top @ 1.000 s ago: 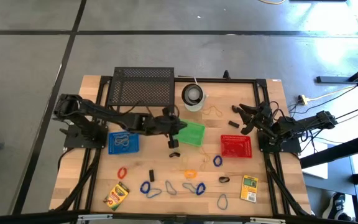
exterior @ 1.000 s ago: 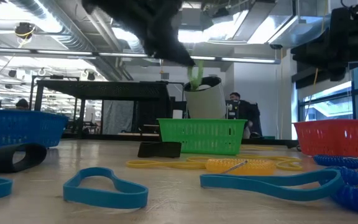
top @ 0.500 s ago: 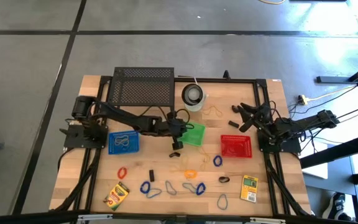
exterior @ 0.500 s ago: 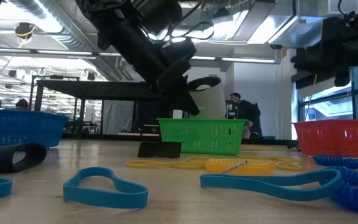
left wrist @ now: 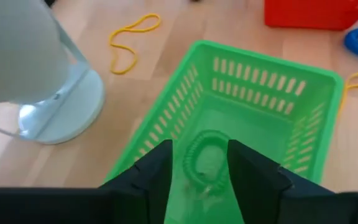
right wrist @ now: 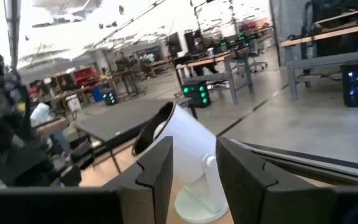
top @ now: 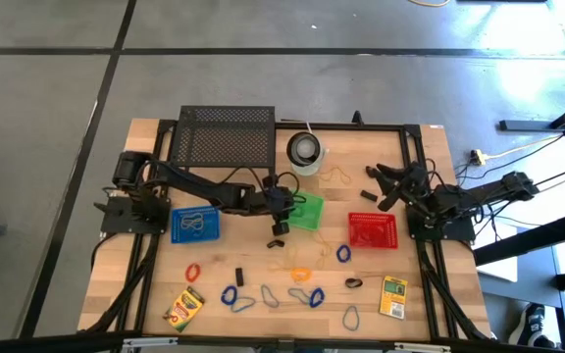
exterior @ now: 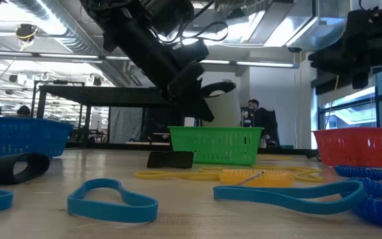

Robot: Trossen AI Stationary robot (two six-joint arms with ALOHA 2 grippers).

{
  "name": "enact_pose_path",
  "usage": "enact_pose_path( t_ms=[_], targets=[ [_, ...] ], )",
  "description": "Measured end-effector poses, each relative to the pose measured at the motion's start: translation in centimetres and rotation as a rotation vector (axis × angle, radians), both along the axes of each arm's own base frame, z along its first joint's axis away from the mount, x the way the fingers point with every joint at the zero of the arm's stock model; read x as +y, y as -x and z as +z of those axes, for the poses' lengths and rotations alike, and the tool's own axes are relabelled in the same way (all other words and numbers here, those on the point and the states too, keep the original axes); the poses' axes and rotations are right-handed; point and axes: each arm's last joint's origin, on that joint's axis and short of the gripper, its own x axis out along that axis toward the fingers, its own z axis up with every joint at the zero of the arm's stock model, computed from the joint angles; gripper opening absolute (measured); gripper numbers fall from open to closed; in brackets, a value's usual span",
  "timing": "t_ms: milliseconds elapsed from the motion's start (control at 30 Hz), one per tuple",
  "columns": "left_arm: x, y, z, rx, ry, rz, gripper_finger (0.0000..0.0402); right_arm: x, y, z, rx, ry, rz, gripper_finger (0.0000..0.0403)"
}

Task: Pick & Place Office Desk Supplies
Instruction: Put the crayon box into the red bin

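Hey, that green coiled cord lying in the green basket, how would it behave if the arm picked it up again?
The green coiled cord would probably stretch and sag, since it is a thin spiral. It looks light, so a pinch from the left gripper should lift it. Its loops might snag the slotted wall of the green basket.

A green coiled loop (left wrist: 202,155) lies flat on the floor of the green basket (left wrist: 303,93). Loose loops in blue (top: 231,296), orange (top: 301,274) and red (top: 192,270) are scattered toward six o'clock. One crayon box (top: 184,308) lies tilted at seven o'clock, the other (top: 393,296) at five.
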Motion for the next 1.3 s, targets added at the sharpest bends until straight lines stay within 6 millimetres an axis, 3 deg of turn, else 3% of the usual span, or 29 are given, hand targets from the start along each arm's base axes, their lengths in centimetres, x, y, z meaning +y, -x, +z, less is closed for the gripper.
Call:
enact_pose_path(
  t_ms=[333,500,633,833,1000,1300],
  targets=[
    [0.2,1.1,2.5,-0.023,-0.045,0.051,0.0150,0.2,-0.9,0.5,-0.001,0.009,-0.048,0.0123],
    [0.3,1.8,3.6,-0.011,-0.076,0.039,0.0143,0.8,-2.0,3.1,0.000,0.045,0.101,0.0123],
    [0.2,2.0,3.9,-0.006,-0.072,0.041,0.0141,1.9,-3.4,5.1,0.095,0.022,0.345,0.0123],
    [-0.1,2.1,3.8,-0.002,-0.044,0.054,0.0141,4.0,-5.2,7.1,0.433,-0.283,0.658,0.0123],
    [-0.8,2.5,3.4,0.037,-0.025,0.052,0.0141,6.5,-6.1,7.6,0.771,-0.586,0.784,0.0123],
    [-2.0,2.9,3.1,0.075,-0.017,0.031,0.0141,11.5,-5.8,4.0,1.265,-0.856,0.741,0.0123]
  ],
)
